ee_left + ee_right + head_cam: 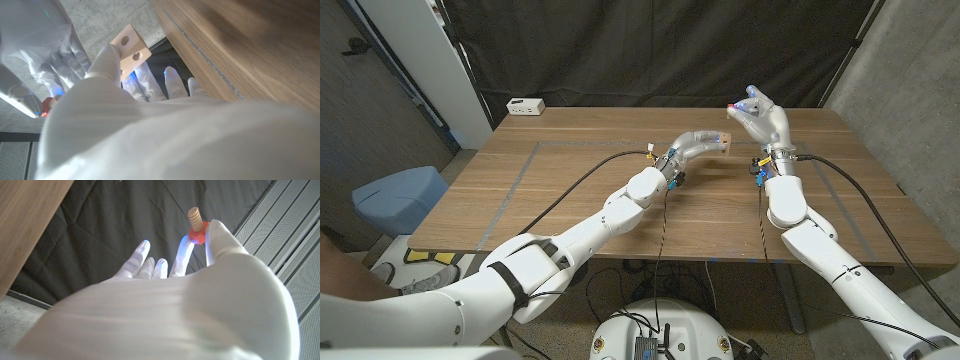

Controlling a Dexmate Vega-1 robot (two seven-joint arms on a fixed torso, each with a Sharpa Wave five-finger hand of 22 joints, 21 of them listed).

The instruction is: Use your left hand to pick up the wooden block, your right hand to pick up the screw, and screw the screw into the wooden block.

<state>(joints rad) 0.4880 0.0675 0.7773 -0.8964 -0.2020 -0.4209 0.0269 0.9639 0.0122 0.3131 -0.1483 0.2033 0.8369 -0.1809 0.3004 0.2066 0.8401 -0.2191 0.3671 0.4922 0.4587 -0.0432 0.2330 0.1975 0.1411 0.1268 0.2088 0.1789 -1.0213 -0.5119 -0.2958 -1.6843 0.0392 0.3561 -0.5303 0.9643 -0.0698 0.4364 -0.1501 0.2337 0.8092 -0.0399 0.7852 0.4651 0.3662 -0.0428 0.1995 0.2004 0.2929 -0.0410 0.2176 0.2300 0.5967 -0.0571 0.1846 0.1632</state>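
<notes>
My left hand [698, 143] holds the pale wooden block [724, 141] above the table's far middle. In the left wrist view the block [130, 47] shows two round holes on one face, gripped by the fingers [107, 60]. My right hand [760, 113] is raised to the right of the block, a short gap apart. It pinches the screw [196, 225], which has a red head and a tan threaded shaft, between thumb and a finger, the other fingers spread. In the head view the screw's red head [734, 105] is a small spot at the fingertips. My right hand [55, 55] also appears beside the block.
The wooden table [570, 190] has taped lines on its left half. A white power strip [525, 106] lies at the far left corner. Black cables run along both arms. A blue chair [398, 195] stands left of the table; a black curtain hangs behind.
</notes>
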